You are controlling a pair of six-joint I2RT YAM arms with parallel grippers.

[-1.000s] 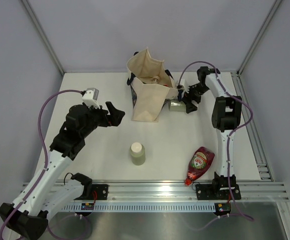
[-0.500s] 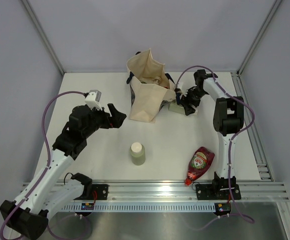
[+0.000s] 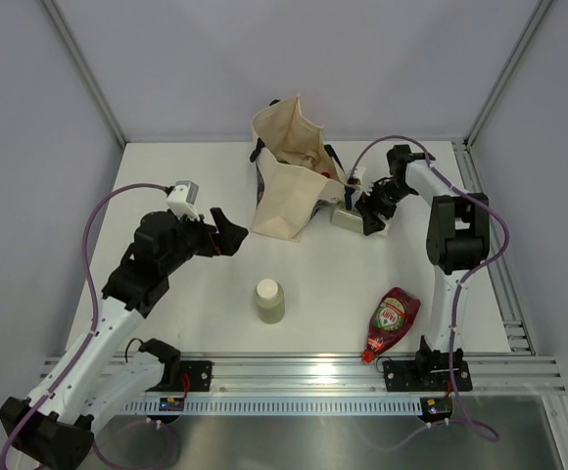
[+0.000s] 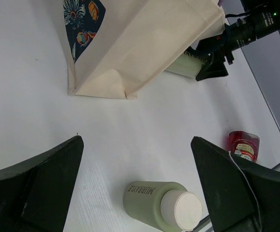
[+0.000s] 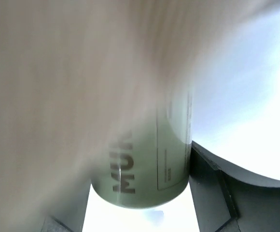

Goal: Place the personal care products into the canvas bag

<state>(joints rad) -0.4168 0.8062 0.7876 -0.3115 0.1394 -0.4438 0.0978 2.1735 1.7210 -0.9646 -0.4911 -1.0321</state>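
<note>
One sage-green bottle (image 3: 343,216) sits inside the right gripper (image 3: 362,214), against the bag (image 3: 284,191).

The bag (image 3: 286,186) stands at the far middle of the tabletop (image 3: 186,294), its mouth open and something pale inside. Just right of it a sage bottle (image 3: 344,217) lies on its side against the bag's lower edge, the right tool (image 3: 367,213) clamped around it. The left tool (image 3: 227,231) hovers left of the bag, fingers apart, holding nothing. Nearer the bases, a second sage bottle (image 3: 269,301) stands upright. A red bottle (image 3: 392,320) lies to its right, cap toward the near edge.
</note>
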